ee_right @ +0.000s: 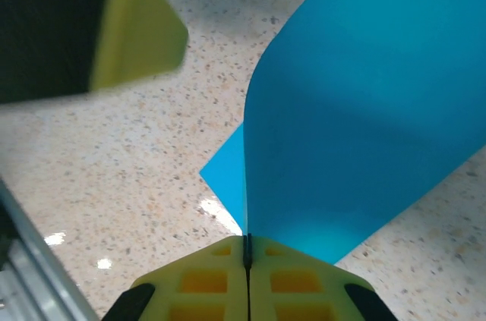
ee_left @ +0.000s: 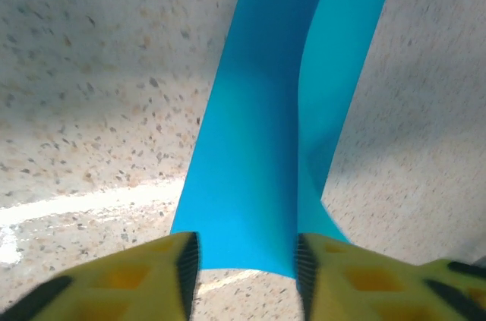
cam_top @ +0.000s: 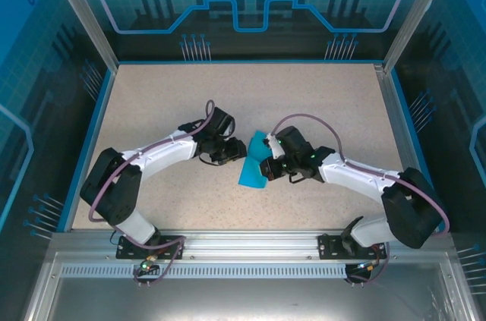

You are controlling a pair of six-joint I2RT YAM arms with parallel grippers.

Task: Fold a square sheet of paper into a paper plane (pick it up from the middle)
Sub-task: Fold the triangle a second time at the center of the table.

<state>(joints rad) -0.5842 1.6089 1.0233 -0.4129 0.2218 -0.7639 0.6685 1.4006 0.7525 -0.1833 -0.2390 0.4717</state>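
The square sheet of paper (cam_top: 251, 174) is bright cyan, folded and bowed, and lies mid-table between my two grippers. My right gripper (cam_top: 269, 166) is shut on its edge; in the right wrist view the closed fingertips (ee_right: 247, 243) pinch the sheet (ee_right: 364, 101), which stands up along a crease. My left gripper (cam_top: 237, 152) is open. In the left wrist view the near end of the sheet (ee_left: 258, 139) sits in the gap between its yellow fingers (ee_left: 244, 269), arched off the table. A paper plane is out of view.
The speckled beige table (cam_top: 319, 108) is bounded by a blue rim and glass walls. A yellow finger of the left gripper (ee_right: 140, 33) shows close by in the right wrist view. The metal rail (cam_top: 250, 249) with the arm bases runs along the near edge.
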